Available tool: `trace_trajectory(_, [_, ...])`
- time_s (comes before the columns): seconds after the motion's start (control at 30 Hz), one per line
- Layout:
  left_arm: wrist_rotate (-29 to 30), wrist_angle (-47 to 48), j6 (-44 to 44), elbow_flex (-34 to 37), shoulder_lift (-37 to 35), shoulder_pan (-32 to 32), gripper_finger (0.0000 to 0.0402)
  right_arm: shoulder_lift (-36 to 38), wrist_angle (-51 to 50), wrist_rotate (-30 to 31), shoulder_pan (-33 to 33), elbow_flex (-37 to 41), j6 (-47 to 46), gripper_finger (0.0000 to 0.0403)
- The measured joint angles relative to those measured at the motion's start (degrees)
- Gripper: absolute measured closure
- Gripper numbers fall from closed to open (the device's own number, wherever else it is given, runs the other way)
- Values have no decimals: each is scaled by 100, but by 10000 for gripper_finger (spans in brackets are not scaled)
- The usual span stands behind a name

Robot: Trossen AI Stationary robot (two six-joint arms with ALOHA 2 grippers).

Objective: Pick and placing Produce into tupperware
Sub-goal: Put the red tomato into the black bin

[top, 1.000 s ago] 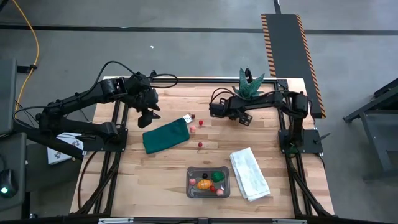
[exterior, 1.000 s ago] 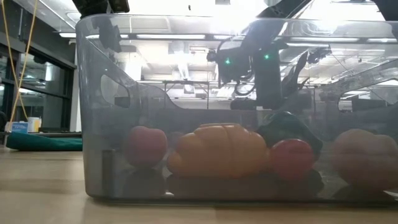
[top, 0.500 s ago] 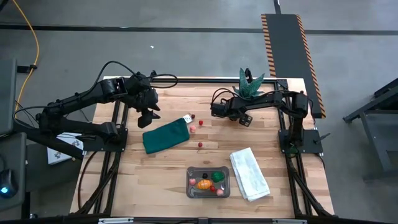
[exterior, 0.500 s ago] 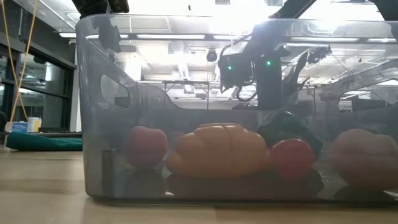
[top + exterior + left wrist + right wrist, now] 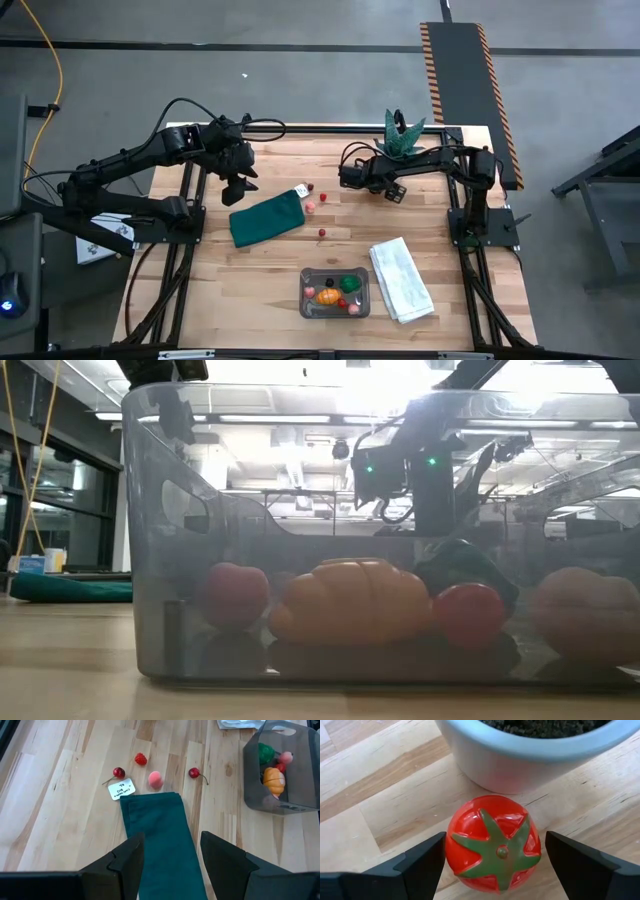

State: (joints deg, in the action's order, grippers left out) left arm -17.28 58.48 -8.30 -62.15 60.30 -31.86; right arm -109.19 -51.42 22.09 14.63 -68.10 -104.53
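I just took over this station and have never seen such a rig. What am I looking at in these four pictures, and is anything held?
Two dark robot arms work at a wooden table. One picture looks down from above, one looks level through the tupperware, and two come from the wrists. The tupperware holds several toy produce pieces, beside a white towel. A green cloth lies mid-table with small red and pink pieces nearby. The left end effector hangs open above the cloth, holding nothing. The right end effector stands open around a red tomato beside a white pot, not gripping it yet.
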Motion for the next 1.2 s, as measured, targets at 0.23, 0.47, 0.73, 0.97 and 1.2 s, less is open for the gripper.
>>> trace_trajectory(0.23, [2,0,7,0,-1,-1,220,0,4,0,0,0,-20,94])
trace_trajectory(0.47, [0,-2,5,0,-1,1,220,0,7,-24,0,0,-20,109])
trace_trajectory(0.73, [1,-2,5,0,-1,0,220,0,24,-63,2,0,-22,137])
trace_trajectory(0.97, [0,-2,1,0,-1,0,220,0,24,-69,0,-1,-22,153])
trace_trajectory(1.2, [2,-2,1,0,0,0,220,0,24,-107,2,-2,-22,155])
